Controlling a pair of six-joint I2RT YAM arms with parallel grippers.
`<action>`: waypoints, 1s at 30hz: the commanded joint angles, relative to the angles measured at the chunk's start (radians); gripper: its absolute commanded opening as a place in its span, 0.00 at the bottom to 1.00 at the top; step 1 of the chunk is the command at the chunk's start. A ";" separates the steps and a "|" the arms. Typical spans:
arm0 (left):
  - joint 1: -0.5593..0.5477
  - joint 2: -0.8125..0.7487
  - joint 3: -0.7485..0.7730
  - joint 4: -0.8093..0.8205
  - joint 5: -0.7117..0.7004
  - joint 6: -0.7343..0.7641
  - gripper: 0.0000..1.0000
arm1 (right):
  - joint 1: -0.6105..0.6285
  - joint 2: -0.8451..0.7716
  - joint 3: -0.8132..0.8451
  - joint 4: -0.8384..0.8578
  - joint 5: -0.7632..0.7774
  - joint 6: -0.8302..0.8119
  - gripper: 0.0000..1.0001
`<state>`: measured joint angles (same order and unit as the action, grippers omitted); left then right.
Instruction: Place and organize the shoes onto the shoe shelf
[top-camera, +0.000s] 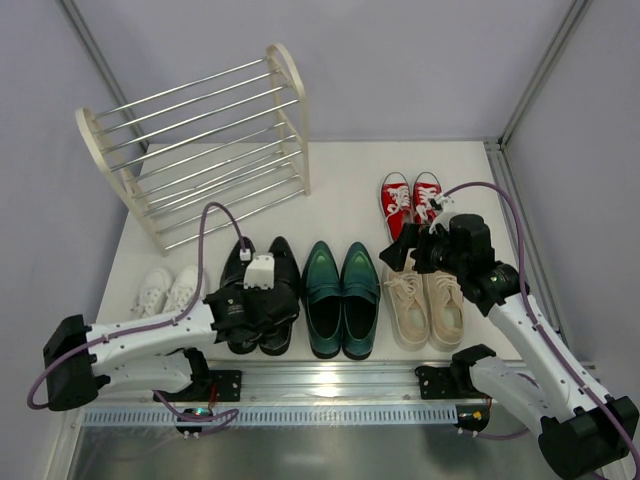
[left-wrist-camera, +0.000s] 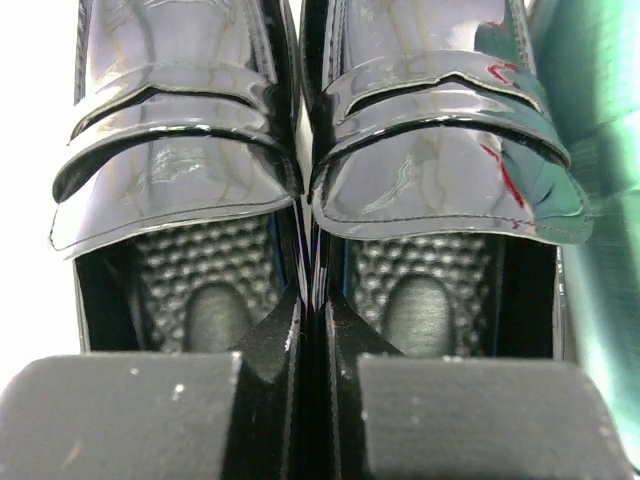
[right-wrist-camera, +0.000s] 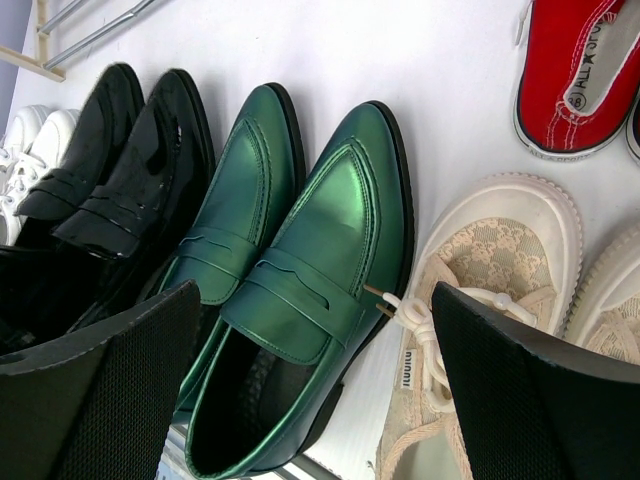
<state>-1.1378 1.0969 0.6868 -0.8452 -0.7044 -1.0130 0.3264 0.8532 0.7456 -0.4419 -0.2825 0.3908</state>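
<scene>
Top external view: all five pairs sit on the table (top-camera: 345, 185) and the shoe shelf (top-camera: 298, 125) stands bare at 11 o'clock, so I judge the task is at its first pick.

The left gripper (top-camera: 255, 298) is down on the heel end of the glossy black dress shoes (top-camera: 280, 262), which lie at about 7 o'clock, toes toward the shelf. In the left wrist view, its fingers (left-wrist-camera: 120, 415) are narrow, with one pad inside each shoe and the two adjoining inner walls pressed together between them. I read that as a pinch taking both shoes at once. I see no sign that the pair is off the table.

The right gripper (top-camera: 412, 250) hovers at 3 o'clock over the toes of the beige lace-up sneakers (top-camera: 445, 310), just near of the red canvas sneakers (top-camera: 400, 200). Its fingers (right-wrist-camera: 100, 400) are wide and hold nothing.

The dark green loafers (top-camera: 358, 285) sit just right of the black pair, and the white sneakers (top-camera: 168, 288) are at 8 o'clock.

The next move, as I judge it, is a straight lift that keeps both walls caught. After that, I would carry the pair toward 11 o'clock and set it on a tier at one end, leaving room for a second pair. The glossy leather could slip from the pads, so I would go slowly.
</scene>
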 joint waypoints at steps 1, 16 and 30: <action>-0.002 -0.092 0.157 0.070 -0.177 0.052 0.00 | 0.007 -0.005 0.003 0.032 0.003 -0.001 0.97; 0.170 0.190 0.391 0.242 -0.256 0.261 0.00 | 0.007 0.001 0.006 0.037 0.008 -0.010 0.97; 0.393 0.333 0.382 0.561 -0.172 0.381 0.00 | 0.007 0.023 0.008 0.040 0.014 -0.015 0.98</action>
<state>-0.8047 1.4151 1.0176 -0.5114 -0.7948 -0.6765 0.3267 0.8768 0.7456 -0.4339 -0.2794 0.3897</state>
